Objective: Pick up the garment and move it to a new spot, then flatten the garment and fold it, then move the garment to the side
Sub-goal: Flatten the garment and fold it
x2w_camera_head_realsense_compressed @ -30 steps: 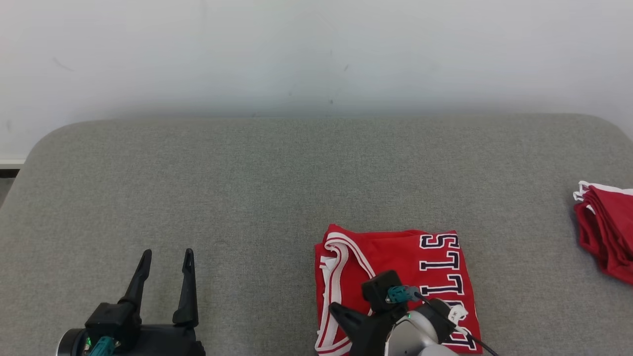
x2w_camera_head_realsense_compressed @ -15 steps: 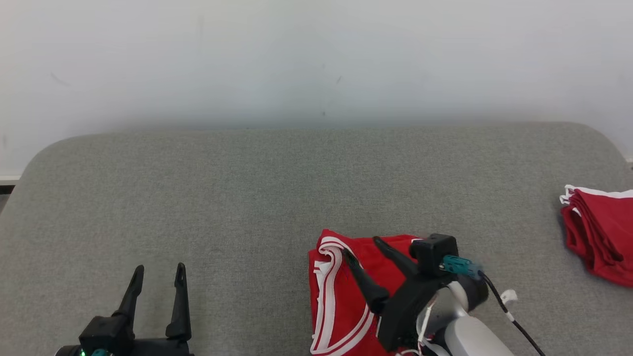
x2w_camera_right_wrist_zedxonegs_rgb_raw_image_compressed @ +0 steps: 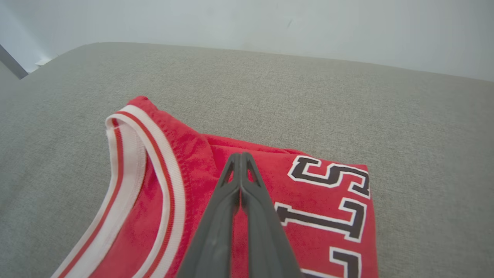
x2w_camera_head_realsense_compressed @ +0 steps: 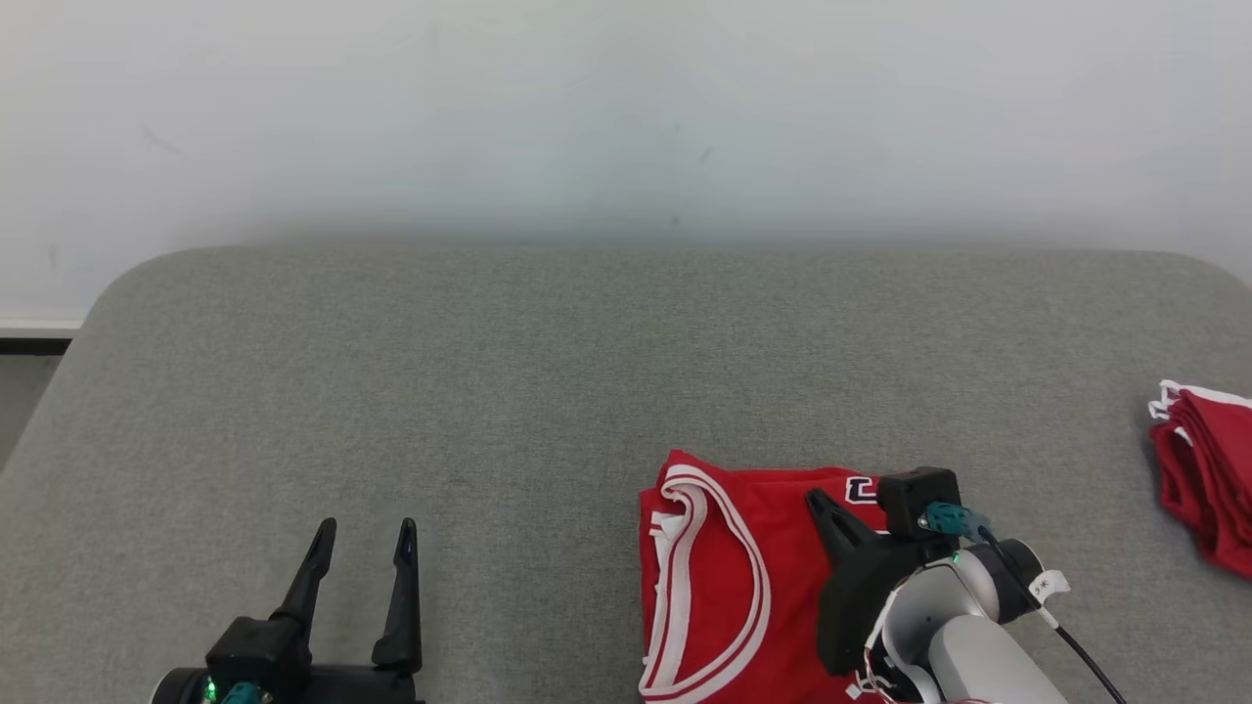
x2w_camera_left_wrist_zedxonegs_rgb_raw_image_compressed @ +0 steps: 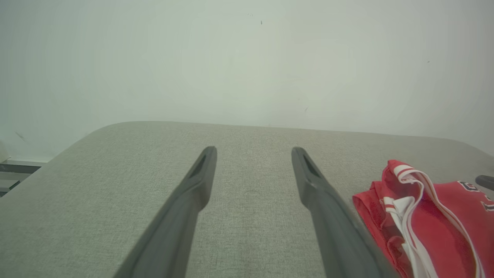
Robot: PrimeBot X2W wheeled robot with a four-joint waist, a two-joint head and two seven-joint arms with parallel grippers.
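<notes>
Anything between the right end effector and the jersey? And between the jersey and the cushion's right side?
Nothing visible. The right end effector, shut, sits directly over the jersey. Rightward there is bare cushion up to a second red garment at the right edge.

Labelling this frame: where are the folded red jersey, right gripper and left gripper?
folded red jersey (x2w_camera_head_realsense_compressed: 719,577), head view, red cloth inside the neck trim.
right gripper (x2w_camera_right_wrist_zedxonegs_rgb_raw_image_compressed: 240,156), right wrist view, shut fingertips.
left gripper (x2w_camera_head_realsense_compressed: 367,528), head view, gap between open fingertips.
</notes>
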